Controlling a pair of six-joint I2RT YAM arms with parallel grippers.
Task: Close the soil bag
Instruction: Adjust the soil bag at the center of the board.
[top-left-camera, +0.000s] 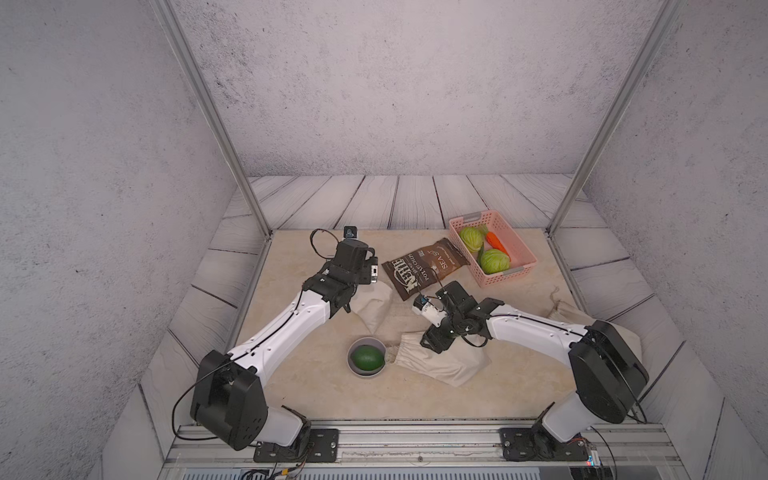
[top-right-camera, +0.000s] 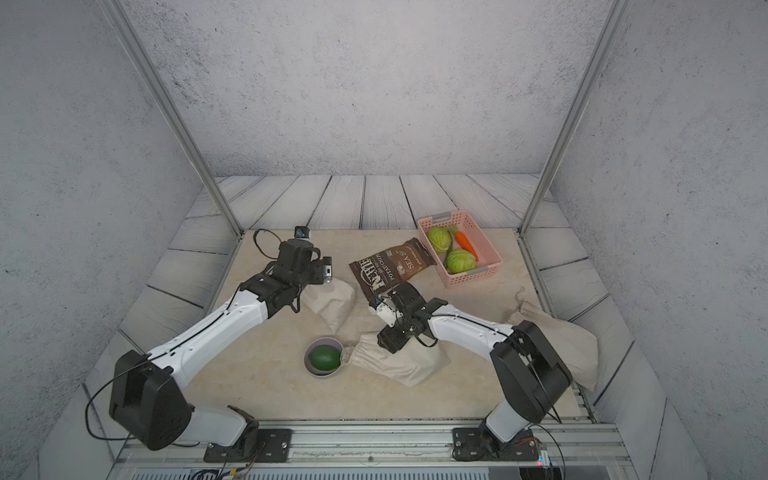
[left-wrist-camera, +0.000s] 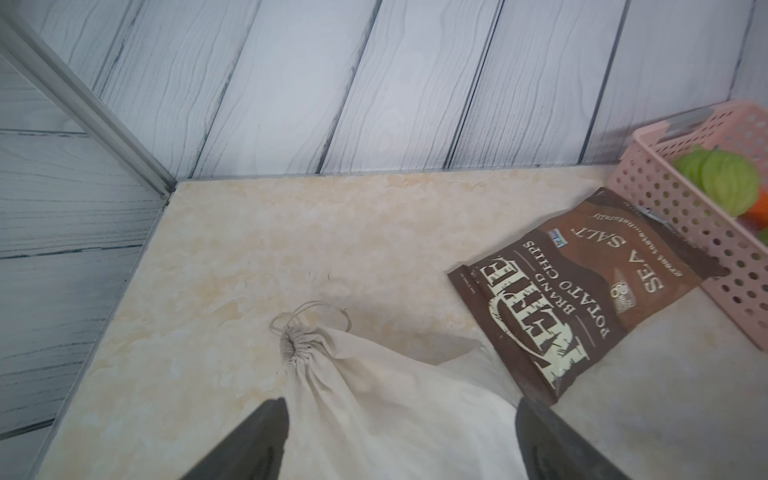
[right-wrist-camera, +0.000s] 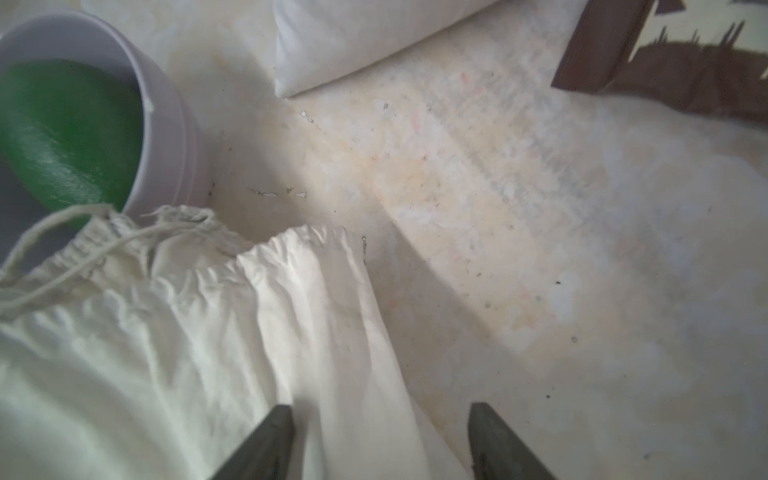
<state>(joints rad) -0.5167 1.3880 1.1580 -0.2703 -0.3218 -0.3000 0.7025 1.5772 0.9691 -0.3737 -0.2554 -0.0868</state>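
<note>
The left gripper (left-wrist-camera: 402, 402) hangs empty, jaws spread wide, over a cinched bag (left-wrist-camera: 374, 395) behind the bowl (top-left-camera: 365, 373). The right gripper (right-wrist-camera: 380, 406), jaws half spread, hangs empty over a slack bag (right-wrist-camera: 145, 353) whose mouth meets the bowl.

we see the soil bag (top-left-camera: 444, 365) in plain cream, and the second cloth bag (left-wrist-camera: 374, 395) in the same cream. the chip bag (top-left-camera: 424, 266) is brown with cream lettering. the perforated basket (top-left-camera: 519, 249) is pink, its cabbages (top-left-camera: 493, 261) pale green, its carrot (top-left-camera: 496, 242) orange. the bowl (top-left-camera: 368, 341) is grey-lilac, its fruit (top-left-camera: 366, 358) dark green. the tabletop (top-left-camera: 316, 395) is mottled beige.
</note>
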